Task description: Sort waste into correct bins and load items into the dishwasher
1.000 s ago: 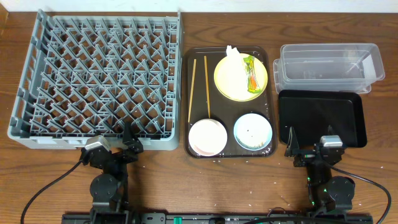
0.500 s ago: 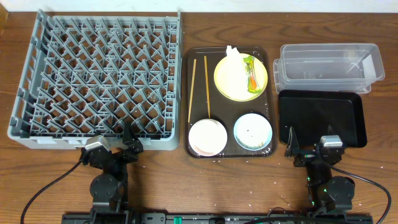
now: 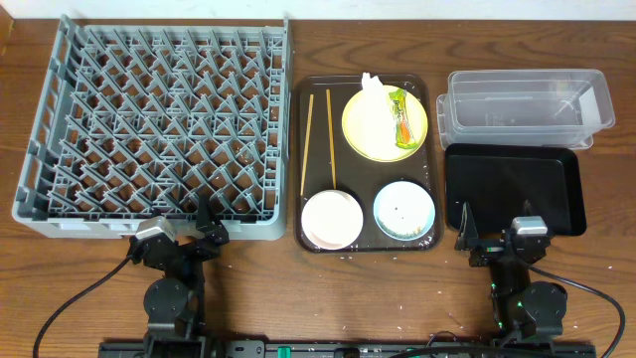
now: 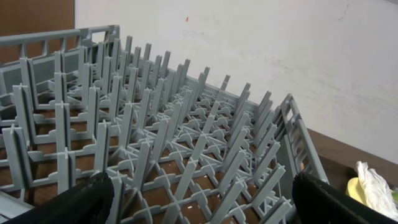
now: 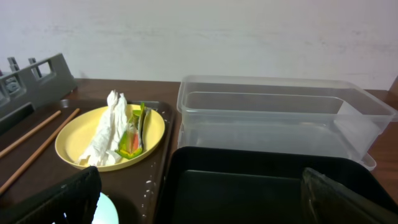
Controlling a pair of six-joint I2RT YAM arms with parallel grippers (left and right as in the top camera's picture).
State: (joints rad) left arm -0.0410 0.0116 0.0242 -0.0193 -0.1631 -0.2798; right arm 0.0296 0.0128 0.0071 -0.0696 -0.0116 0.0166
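The grey dish rack (image 3: 149, 119) fills the left and the left wrist view (image 4: 174, 124). The yellow plate (image 3: 370, 134) (image 5: 81, 140) carries the white napkin (image 3: 373, 94) (image 5: 109, 130) and the green-and-orange wrapper (image 3: 400, 117) (image 5: 132, 137). Two chopsticks (image 3: 307, 139), a white bowl (image 3: 331, 219) and a light blue bowl (image 3: 404, 209) lie beside it. I cannot make out the small cup. The clear tub (image 3: 522, 107) (image 5: 280, 112) stands behind the black tray (image 3: 512, 189) (image 5: 249, 180). Rice scraps (image 5: 149, 183) dot the brown tray. My left gripper (image 3: 207, 224) (image 4: 205, 205) and right gripper (image 3: 472, 239) (image 5: 205, 205) are open and empty.
The plate, bowls and chopsticks sit on a dark brown serving tray (image 3: 422, 164) between the rack and the bins. Both arm bases stand at the table's near edge. A white wall lies behind the table.
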